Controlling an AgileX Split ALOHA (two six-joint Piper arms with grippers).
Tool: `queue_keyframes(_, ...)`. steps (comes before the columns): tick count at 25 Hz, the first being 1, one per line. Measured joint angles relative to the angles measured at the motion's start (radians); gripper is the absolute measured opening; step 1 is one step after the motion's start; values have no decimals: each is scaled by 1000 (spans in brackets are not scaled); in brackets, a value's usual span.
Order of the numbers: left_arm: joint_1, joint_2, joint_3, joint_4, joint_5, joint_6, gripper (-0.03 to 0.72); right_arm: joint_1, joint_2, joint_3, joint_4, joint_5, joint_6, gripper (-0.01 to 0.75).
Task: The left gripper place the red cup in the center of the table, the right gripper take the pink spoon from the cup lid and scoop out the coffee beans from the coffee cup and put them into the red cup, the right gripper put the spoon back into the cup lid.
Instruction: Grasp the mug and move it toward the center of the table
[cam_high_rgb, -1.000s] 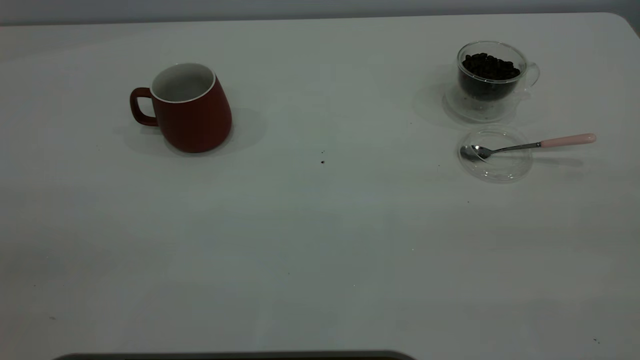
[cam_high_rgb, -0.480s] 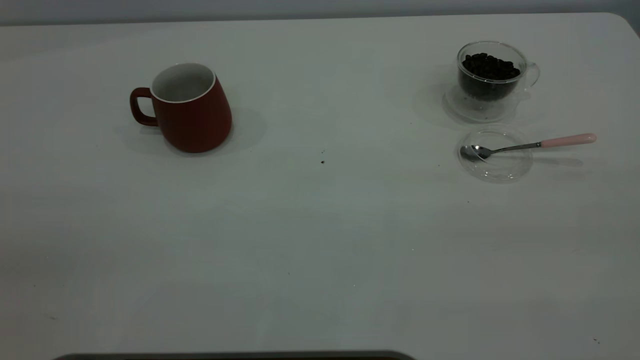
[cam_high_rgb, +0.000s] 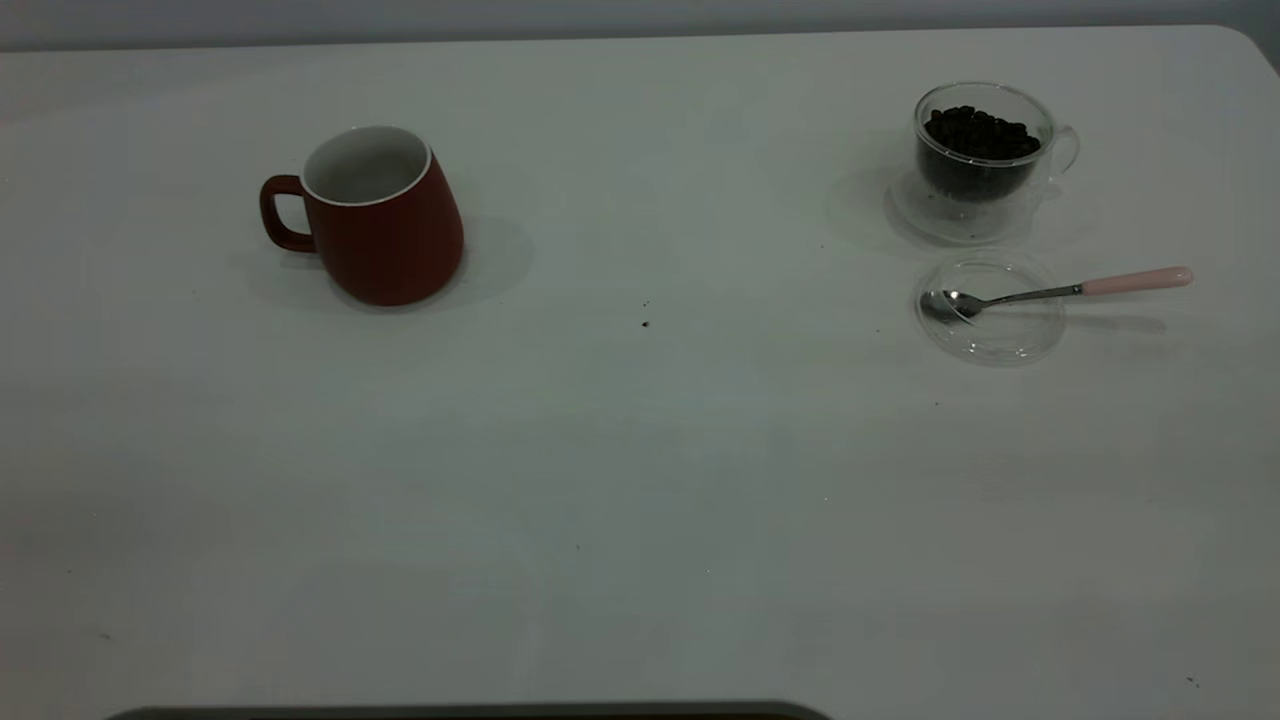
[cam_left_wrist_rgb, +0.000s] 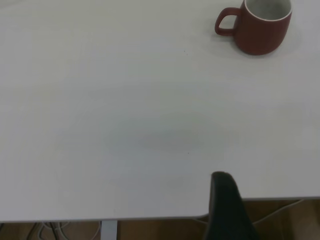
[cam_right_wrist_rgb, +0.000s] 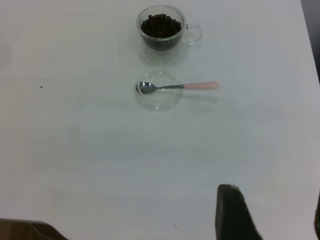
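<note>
The red cup (cam_high_rgb: 385, 235) (cam_left_wrist_rgb: 260, 27) stands upright and empty on the left part of the table (cam_high_rgb: 640, 480), handle pointing left. At the far right, the clear coffee cup (cam_high_rgb: 985, 150) (cam_right_wrist_rgb: 162, 32) holds the coffee beans (cam_high_rgb: 978, 130) (cam_right_wrist_rgb: 160, 25). Just in front of it the pink spoon (cam_high_rgb: 1060, 291) (cam_right_wrist_rgb: 180, 86) lies with its bowl in the cup lid (cam_high_rgb: 1000, 335) (cam_right_wrist_rgb: 160, 101), handle pointing right. Neither arm appears in the exterior view. My left gripper (cam_left_wrist_rgb: 270, 190) hovers open at the table's near edge, far from the red cup. My right gripper (cam_right_wrist_rgb: 274, 200) is open, well short of the spoon.
A clear saucer (cam_high_rgb: 925, 222) sits under the coffee cup. Tiny dark specks (cam_high_rgb: 645, 323) mark the table's middle. The table edge, with cables below it, shows beside the left fingertip (cam_left_wrist_rgb: 222, 200). A dark strip (cam_high_rgb: 470, 712) runs along the near edge.
</note>
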Motion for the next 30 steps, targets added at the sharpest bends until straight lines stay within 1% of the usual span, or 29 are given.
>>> queue_keyframes(9, 0, 0, -3, 0, -8, 8, 489, 0, 0, 0, 0, 0, 0, 425)
queue_keyframes(12, 0, 40, -28, -3, -85, 11, 489, 0, 0, 0, 0, 0, 0, 425)
queue_keyframes(16, 0, 240, -57, 0, -247, 11, 487, 0, 0, 0, 0, 0, 0, 425)
queue_keyframes(21, 0, 610, -101, 0, -423, 6, 487, 0, 0, 0, 0, 0, 0, 425)
queue_keyframes(24, 0, 816, -152, 0, -476, -5, 487, 0, 0, 0, 0, 0, 0, 425)
queue_keyframes(30, 0, 1185, -300, 16, -526, 6, 487, 0, 0, 0, 0, 0, 0, 417)
